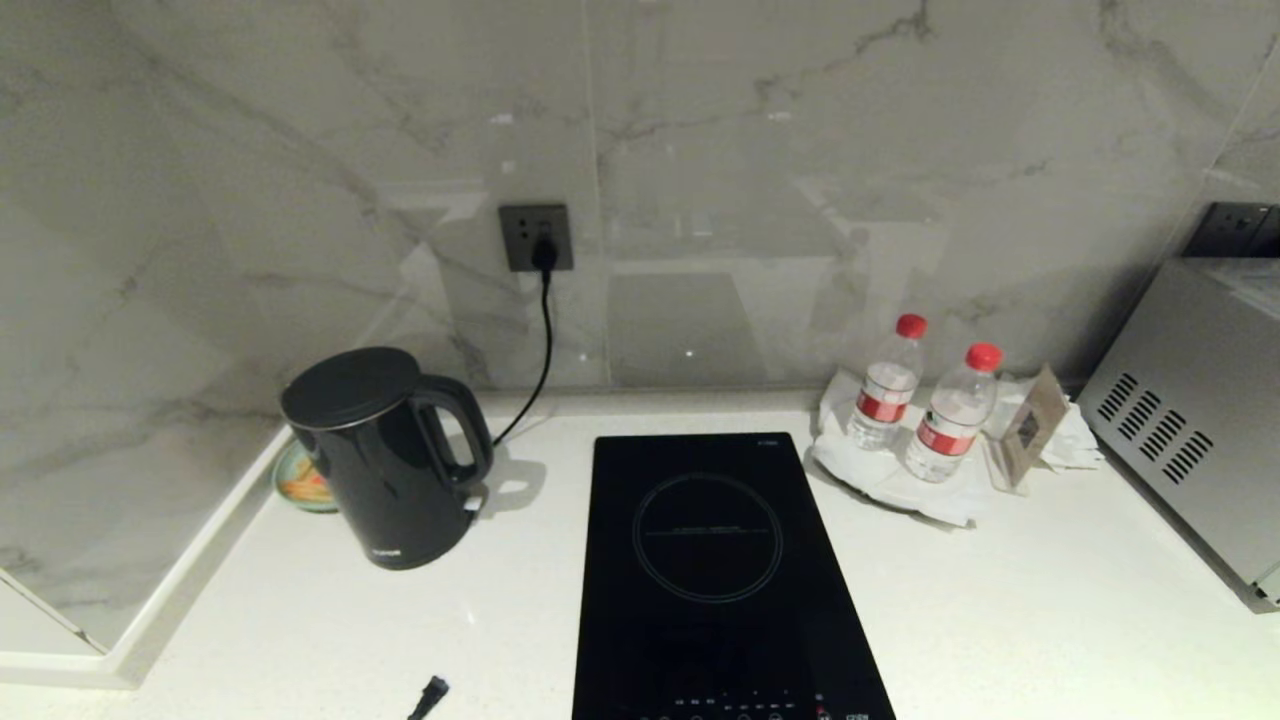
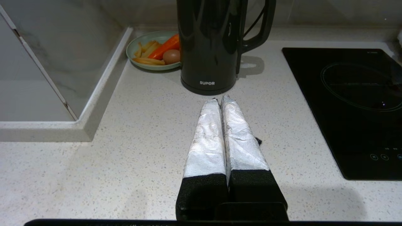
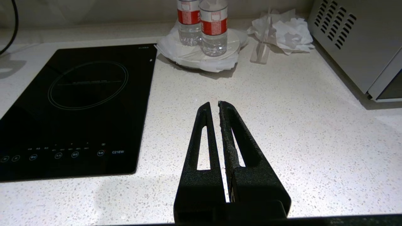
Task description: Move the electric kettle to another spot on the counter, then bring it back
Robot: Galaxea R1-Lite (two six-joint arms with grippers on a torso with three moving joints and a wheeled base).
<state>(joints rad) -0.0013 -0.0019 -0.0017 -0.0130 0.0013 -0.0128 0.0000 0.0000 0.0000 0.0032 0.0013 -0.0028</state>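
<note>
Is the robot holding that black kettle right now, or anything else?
Nothing is held. The left gripper is shut and empty, short of the electric kettle on the counter. The right gripper is shut on nothing too.

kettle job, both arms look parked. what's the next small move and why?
Probably open the left gripper and ease it toward the electric kettle. It is shut, empty and short of the kettle's base, on the kettle's side of the counter. The handle faces the induction hob. The right gripper is shut, beyond the hob.
</note>
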